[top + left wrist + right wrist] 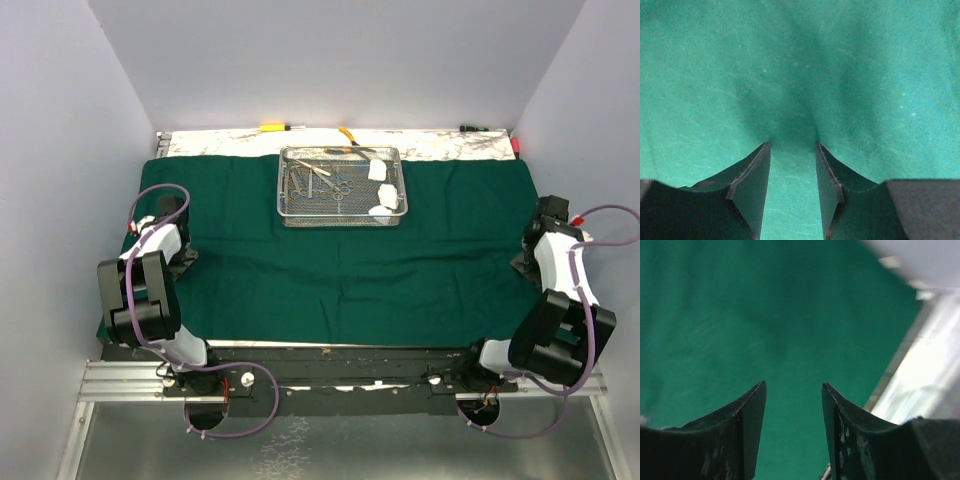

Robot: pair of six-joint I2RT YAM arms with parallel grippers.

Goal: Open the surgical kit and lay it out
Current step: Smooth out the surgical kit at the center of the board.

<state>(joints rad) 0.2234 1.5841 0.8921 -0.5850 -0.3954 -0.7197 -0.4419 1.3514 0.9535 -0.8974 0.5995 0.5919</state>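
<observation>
The surgical kit's dark green cloth [350, 270] lies spread flat over the table. Its wire-mesh steel tray [340, 222] stands on the cloth at the back centre, holding silver clamps [330, 182] and white gauze rolls [377, 170]. My left gripper [175, 208] is at the cloth's left edge. In the left wrist view it [793, 144] is open, tips down at the cloth [790, 65], nothing between them. My right gripper [545, 212] is at the cloth's right edge. In the right wrist view it [793, 384] stands open above the cloth [740, 315], holding nothing.
A yellow-handled screwdriver [272, 127] and yellow-handled pliers [347, 133] lie on the bare strip of table behind the cloth. A small red item [517, 145] sits at the back right corner. Walls close in on three sides. The table's bare right margin [925, 375] shows beside my right gripper.
</observation>
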